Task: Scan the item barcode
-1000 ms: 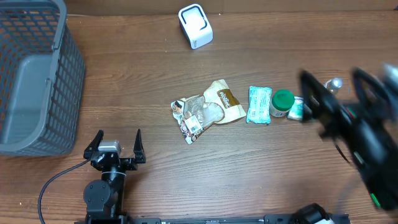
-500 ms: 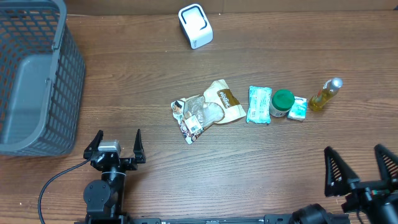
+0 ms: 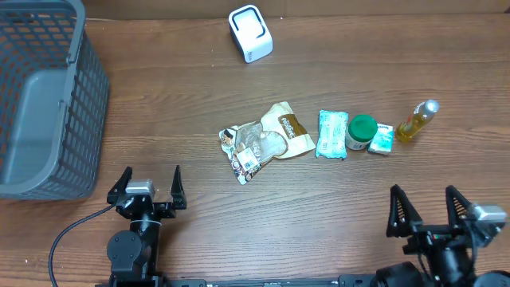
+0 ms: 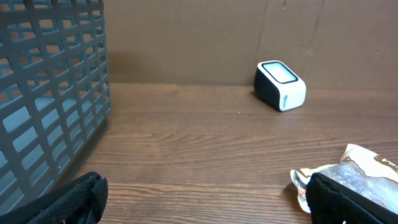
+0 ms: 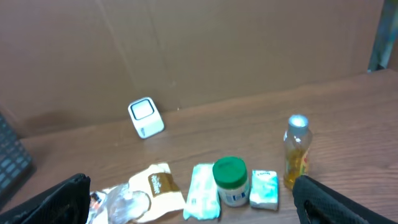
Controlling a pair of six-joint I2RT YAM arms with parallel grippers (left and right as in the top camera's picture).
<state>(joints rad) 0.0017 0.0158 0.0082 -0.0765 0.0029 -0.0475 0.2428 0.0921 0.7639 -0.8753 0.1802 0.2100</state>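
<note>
A row of items lies mid-table: a crumpled snack bag (image 3: 265,141), a teal packet (image 3: 332,134), a green-lidded jar (image 3: 361,131), a small teal box (image 3: 382,139) and a yellow bottle (image 3: 417,120). The white scanner (image 3: 250,33) stands at the back centre. My left gripper (image 3: 149,190) is open at the front left, holding nothing, with the bag (image 4: 354,171) by its right finger and the scanner (image 4: 280,85) far ahead. My right gripper (image 3: 426,211) is open at the front right, well short of the jar (image 5: 231,180) and bottle (image 5: 296,151).
A tall grey mesh basket (image 3: 48,104) stands at the far left, its wall (image 4: 50,93) close beside the left gripper's view. A brown cardboard wall closes off the back of the wooden table.
The right arm has pulled back from above the items on the right to the table's front right edge, uncovering the bottle. The left arm and the items have not moved.
</note>
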